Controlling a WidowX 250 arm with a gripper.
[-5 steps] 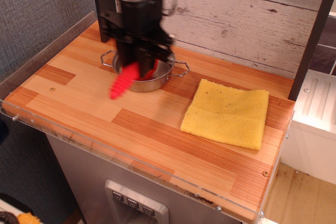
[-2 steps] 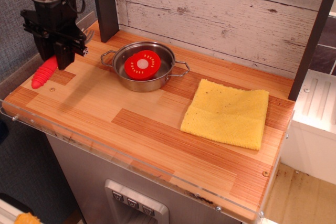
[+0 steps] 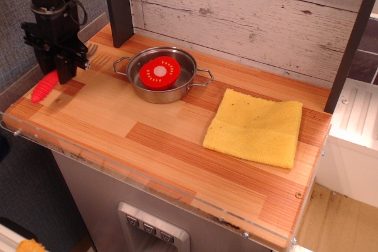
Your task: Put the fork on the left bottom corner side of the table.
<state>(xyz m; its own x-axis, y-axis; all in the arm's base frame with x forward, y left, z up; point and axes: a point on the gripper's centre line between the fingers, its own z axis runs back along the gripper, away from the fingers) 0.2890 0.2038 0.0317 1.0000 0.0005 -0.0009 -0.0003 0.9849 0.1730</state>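
Striped wooden worktop (image 3: 147, 140), pincer (image 3: 59, 66) clamped on fork (image 3: 46, 85), now lower and nearer left rim, open boards toward front edge

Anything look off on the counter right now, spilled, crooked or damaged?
Nothing spilled or broken. The black gripper holds the red-handled fork tilted over the striped wooden table's left edge. The red tomato slice lies in the steel pan; the yellow cloth lies flat.
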